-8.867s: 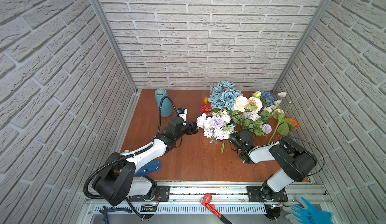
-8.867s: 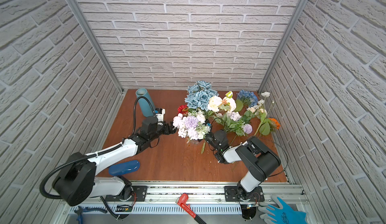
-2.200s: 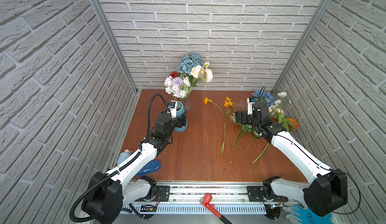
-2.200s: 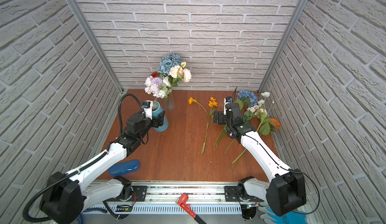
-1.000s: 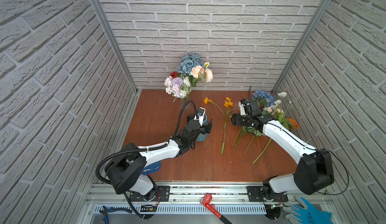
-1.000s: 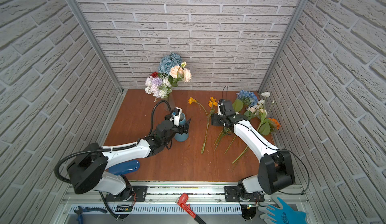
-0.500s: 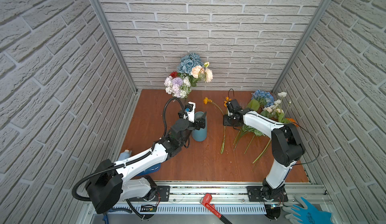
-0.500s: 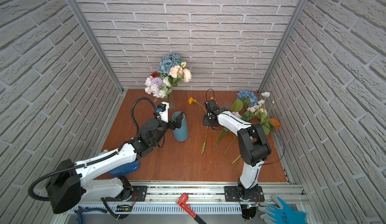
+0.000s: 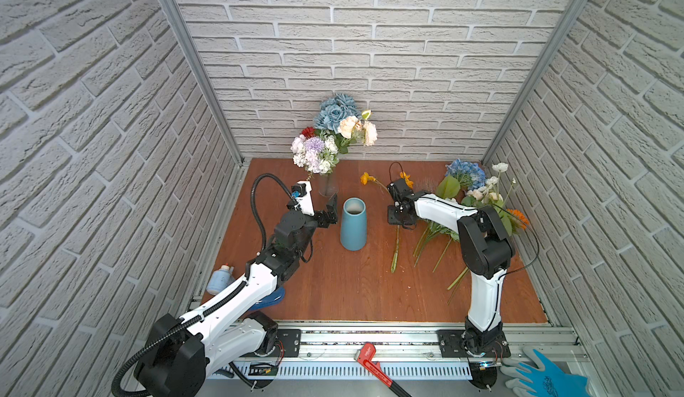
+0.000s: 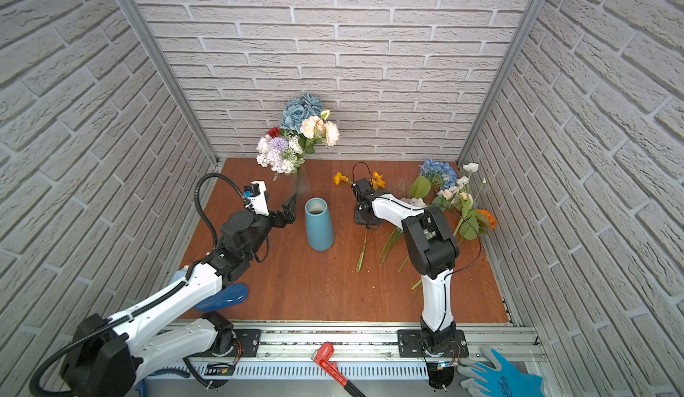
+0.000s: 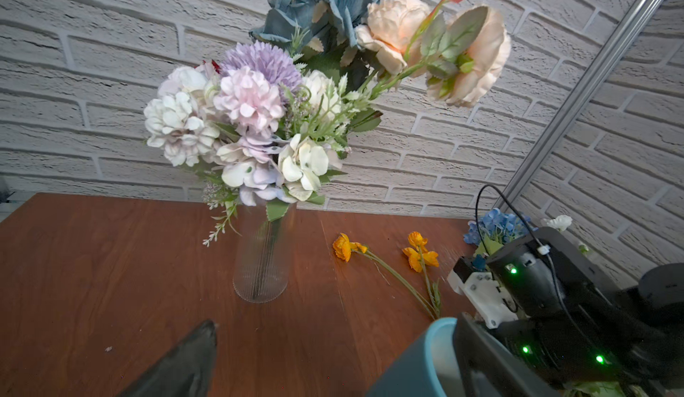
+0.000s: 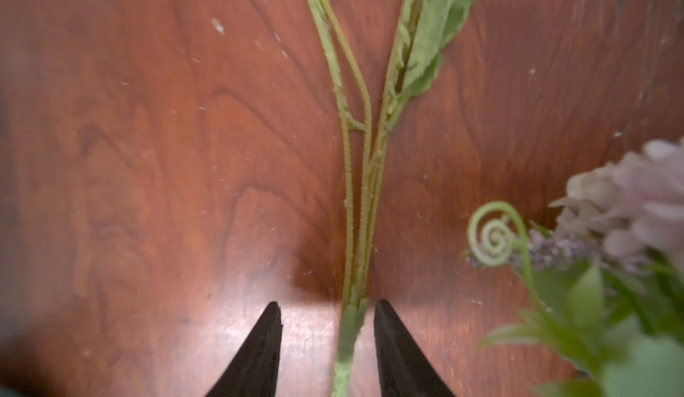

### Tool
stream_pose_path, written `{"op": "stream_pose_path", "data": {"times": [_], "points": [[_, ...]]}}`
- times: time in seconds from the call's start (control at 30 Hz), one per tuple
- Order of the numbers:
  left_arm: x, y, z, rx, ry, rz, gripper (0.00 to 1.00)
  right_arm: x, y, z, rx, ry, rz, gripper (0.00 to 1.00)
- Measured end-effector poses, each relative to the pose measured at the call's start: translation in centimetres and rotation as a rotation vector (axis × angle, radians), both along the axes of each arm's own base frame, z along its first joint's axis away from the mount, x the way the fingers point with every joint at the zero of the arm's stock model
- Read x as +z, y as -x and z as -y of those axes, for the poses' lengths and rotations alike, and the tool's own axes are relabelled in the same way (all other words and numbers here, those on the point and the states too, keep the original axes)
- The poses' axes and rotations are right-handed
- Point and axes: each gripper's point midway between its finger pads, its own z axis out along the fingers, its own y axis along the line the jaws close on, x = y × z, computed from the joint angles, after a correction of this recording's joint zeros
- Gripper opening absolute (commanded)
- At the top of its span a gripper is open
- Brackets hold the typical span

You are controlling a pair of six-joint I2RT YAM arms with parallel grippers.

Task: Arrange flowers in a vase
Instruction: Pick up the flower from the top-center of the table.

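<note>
At the right gripper (image 12: 327, 313), the counter (image 12: 148, 154) is glossy wood grain, the stem (image 12: 355, 228) rough and matt. Beside the left gripper (image 11: 337, 321), a smooth matt blue vase (image 11: 418, 362).

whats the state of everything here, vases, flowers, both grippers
blue vase: upright, empty
glass vase: upright, holding bouquet
orange-flowered stem: flat on table, not gripped
loose flowers: heaped on table
left gripper: open, empty
right gripper: open, fingers straddling stem

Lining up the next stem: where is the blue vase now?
In both top views the blue vase stands upright mid-table, just in front of the glass vase, between the left gripper and the orange flower stem.
</note>
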Motion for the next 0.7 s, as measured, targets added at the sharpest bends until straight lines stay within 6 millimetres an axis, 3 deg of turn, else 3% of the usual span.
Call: {"op": "stream_pose_path", "data": {"times": [0.1,0.33,0.7], "points": [[-0.21,-0.05,-0.1,0.002,0.009,-0.009,0.98,-0.61,-0.17,0.19,-0.013,0.015,-0.008,0.36],[-0.32,-0.04,0.1,-0.008,0.014,-0.014,0.98,-0.64,-0.61,0.28,-0.038,0.019,0.006,0.06],[-0.37,-0.07,0.02,-0.005,0.021,-0.017,0.98,0.24,0.07,0.89,-0.041,0.026,0.022,0.06]]}}
